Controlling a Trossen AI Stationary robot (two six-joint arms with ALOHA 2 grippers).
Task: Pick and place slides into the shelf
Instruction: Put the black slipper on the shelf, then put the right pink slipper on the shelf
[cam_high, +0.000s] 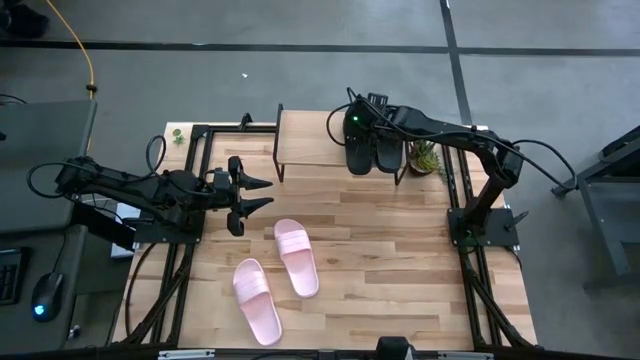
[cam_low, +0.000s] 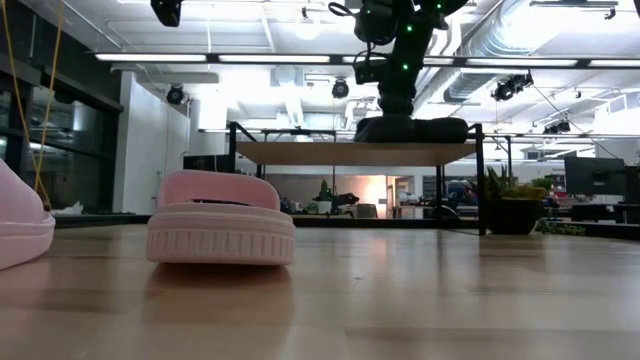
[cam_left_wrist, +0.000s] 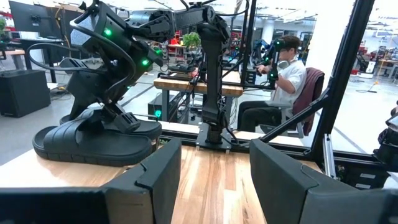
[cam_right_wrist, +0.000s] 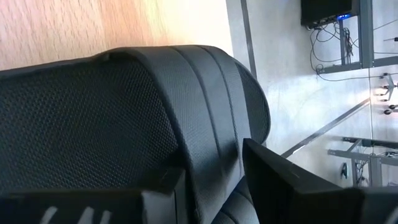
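Two black slides (cam_high: 372, 152) lie side by side, soles down, on the right end of the shelf (cam_high: 305, 140); the low view shows them (cam_low: 412, 128) flat on its board. My right gripper (cam_high: 356, 132) reaches down onto them. Two pink slides (cam_high: 297, 257) (cam_high: 257, 300) rest soles down on the table's near half; one (cam_low: 220, 232) stands close in the low view. My left gripper (cam_high: 262, 195) hovers open left of the shelf, touching nothing. My right gripper (cam_right_wrist: 211, 180) has a black slide's wide strap (cam_right_wrist: 208, 130) between its two fingers, pinched across the strap's ribbed edge. The fingers (cam_left_wrist: 121, 117) come from above, slanting down. The slide rests flat on the shelf's top board (cam_right_wrist: 74, 31).
A small potted plant (cam_high: 425, 157) stands by the shelf's right legs. Black frame rails run along the table's left and right sides. Bare wood lies between the shelf and the pink slides. A seated person (cam_left_wrist: 286, 68) shows beyond the table.
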